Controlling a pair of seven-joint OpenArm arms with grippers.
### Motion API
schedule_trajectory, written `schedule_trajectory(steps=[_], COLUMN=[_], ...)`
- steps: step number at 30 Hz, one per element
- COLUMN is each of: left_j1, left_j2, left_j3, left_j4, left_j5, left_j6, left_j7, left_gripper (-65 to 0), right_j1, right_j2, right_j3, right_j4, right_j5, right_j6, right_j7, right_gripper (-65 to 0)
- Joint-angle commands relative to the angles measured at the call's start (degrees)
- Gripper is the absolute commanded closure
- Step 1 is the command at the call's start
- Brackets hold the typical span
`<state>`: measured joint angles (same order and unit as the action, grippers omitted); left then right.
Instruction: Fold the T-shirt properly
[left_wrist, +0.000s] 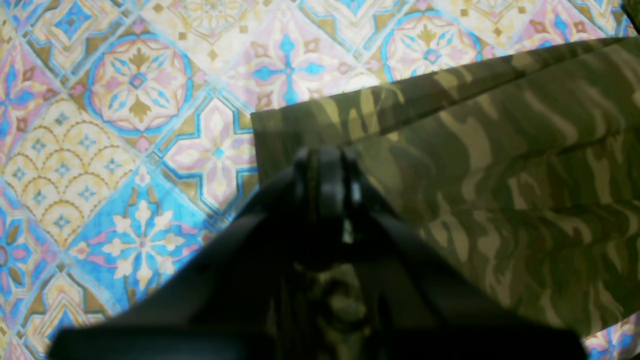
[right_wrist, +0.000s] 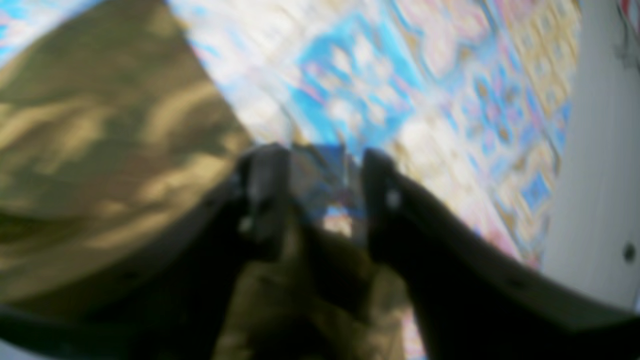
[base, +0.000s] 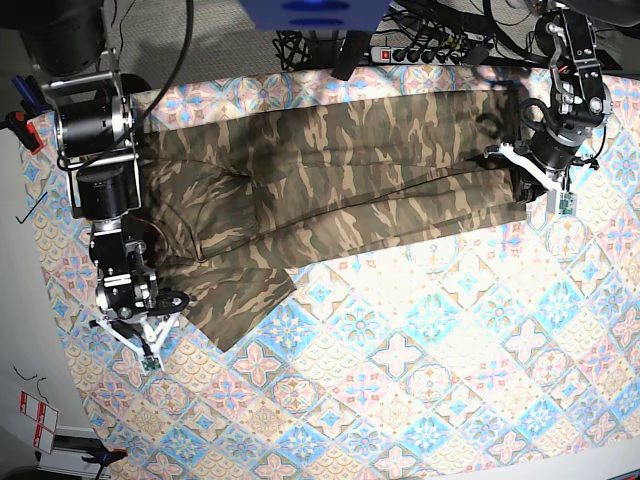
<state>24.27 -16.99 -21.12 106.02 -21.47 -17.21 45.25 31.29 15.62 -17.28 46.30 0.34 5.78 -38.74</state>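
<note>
The tabletop is covered by a cloth with blue, pink and cream tiles. The near part of it is bare.

The shirt is green, brown and tan camo. It lies spread out in a long band across the far half of the cloth, from one arm to the other. One part of it sticks out toward the near side, close to the right arm.

The right tool is at the near end of that part, on the left side of the base view. In the right wrist view its two fingers stand apart with a gap between them. Some camo cloth shows low down between them, but that view is blurry, so I cannot tell if it holds the shirt.

The left tool is farther back, at the other end of the shirt, on the right side of the base view. In the left wrist view the left tool has its fingers pressed tight together. It sits over the shirt, right by a straight edge near a corner. Camo cloth shows under it, so it looks to be pinching the shirt
</note>
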Motion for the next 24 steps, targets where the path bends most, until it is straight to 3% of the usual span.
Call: schedule_trajectory(steps=[1, 17, 24], left_j1=[-0.1, -0.1, -0.1], left_j2=[-0.9, -1.1, -1.1], left_j3=[-0.5, -0.4, -0.4], left_j4=[0.8, 0.8, 0.8], left_j5=[-0.3, -0.2, -0.2], left_j6=[0.2, 0.2, 0.2], left_j7=[-1.0, -1.0, -0.9], left_gripper=[0.0, 0.0, 0.0], right_j1=[1.9, 1.9, 1.9], right_j2=[0.2, 0.2, 0.2], right_j3=[0.0, -0.2, 0.0], right_j4=[0.9, -4.1, -6.3], right_j5=[0.3, 0.4, 0.4], right_j6=[0.1, 0.2, 0.2], right_j7=[1.0, 0.8, 0.6], right_gripper=[-26.4, -25.8, -15.3])
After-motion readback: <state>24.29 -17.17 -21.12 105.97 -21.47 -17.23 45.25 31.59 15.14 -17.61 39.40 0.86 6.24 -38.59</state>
